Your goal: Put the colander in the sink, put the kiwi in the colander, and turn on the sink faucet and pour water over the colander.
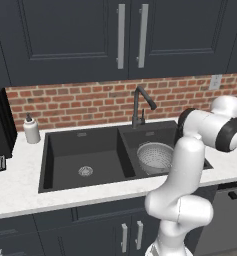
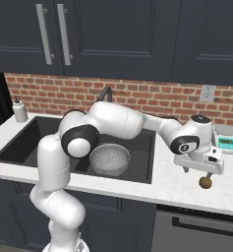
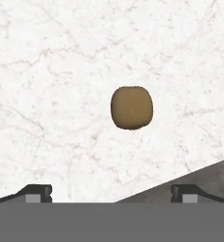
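The colander (image 1: 155, 156) already sits in the right basin of the sink (image 1: 60, 165), near that basin's front wall, so the first part of the task looks done. The kiwi (image 2: 205, 182) is not yet in it: it lies on the white marble table (image 2: 177, 189) to the right of the sink, close to the table's front edge and well apart from the colander. The hand (image 2: 197, 171) hangs above the table near the fruit, pointing down, and from the hand view the kiwi (image 3: 131, 108) sits ahead of the two fingertips (image 3: 35, 193), which stand wide apart at either side with nothing between them. The hand is fully open and holds nothing. It has not touched the kiwi; though a fingertip shows right at the top of the fruit in the right base view. A small scale (image 2: 226, 141) stands at the back of the table behind the hand. The sink faucet (image 1: 141, 103) rises at the back rim of the sink between the two basins, and no water can be seen running. By this reading the task is roughly a third done: grasping the kiwi, carrying it to the colander, and turning on the faucet all remain.
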